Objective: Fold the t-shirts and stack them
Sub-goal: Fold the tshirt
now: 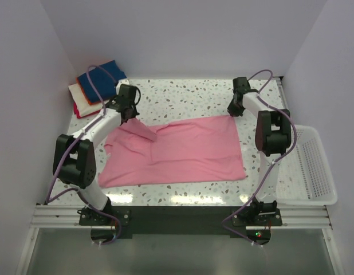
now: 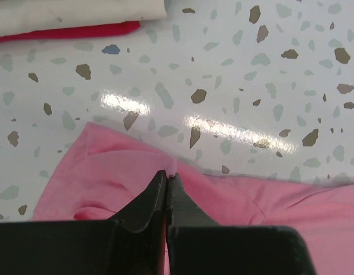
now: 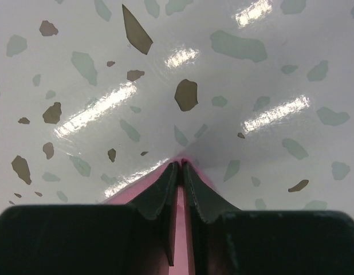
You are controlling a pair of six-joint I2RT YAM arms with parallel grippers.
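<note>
No legible text or labels

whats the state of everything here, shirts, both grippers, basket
pink t-shirt, spread mostly flat, far left part pulled up, pinched at both far ends
left gripper, shut on the pink t-shirt
right gripper, shut on the pink t-shirt's far right corner
folded t-shirts, stacked in the far left corner, blue on top
basket, upright on the right, nothing visible inside

The spread shirt point(image 1: 183, 152) lies in the middle of the table point(image 1: 183, 94) — folded stack point(image 1: 98, 85) at its far-left corner, basket point(image 1: 314, 166) beside its right edge
</note>
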